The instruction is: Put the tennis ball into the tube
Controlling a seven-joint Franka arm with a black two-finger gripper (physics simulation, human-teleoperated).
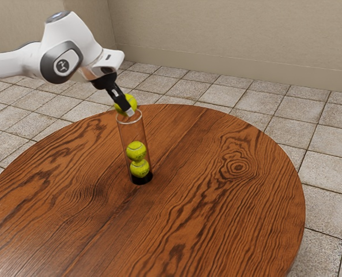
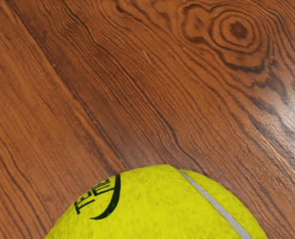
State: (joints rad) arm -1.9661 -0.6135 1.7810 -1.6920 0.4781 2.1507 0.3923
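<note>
A: "Ball (image 2: 157, 214), yellow. Position?"
B: "Grasped between the two fingers of the gripper (image 1: 127, 109), at the mouth of the tube (image 1: 128, 131)."
A: "Surface, room?"
B: "Table (image 1: 217, 213), round, brown, grained. Floor (image 1: 326, 167), pale tile. Wall (image 1: 228, 34), beige."
A: "Orientation?"
B: "Ball: spherical, lettering and pale seam toward the wrist camera. Tube: long axis upright, two balls (image 1: 136, 150) stacked inside."

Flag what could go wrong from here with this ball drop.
Off-center release: the held tennis ball looks slightly toward the exterior view's left of the tube's rim, so it might catch there and roll off.
Tipping: the gripper is close to that rim; a sideways nudge could topple the narrow, upright tube.
</note>
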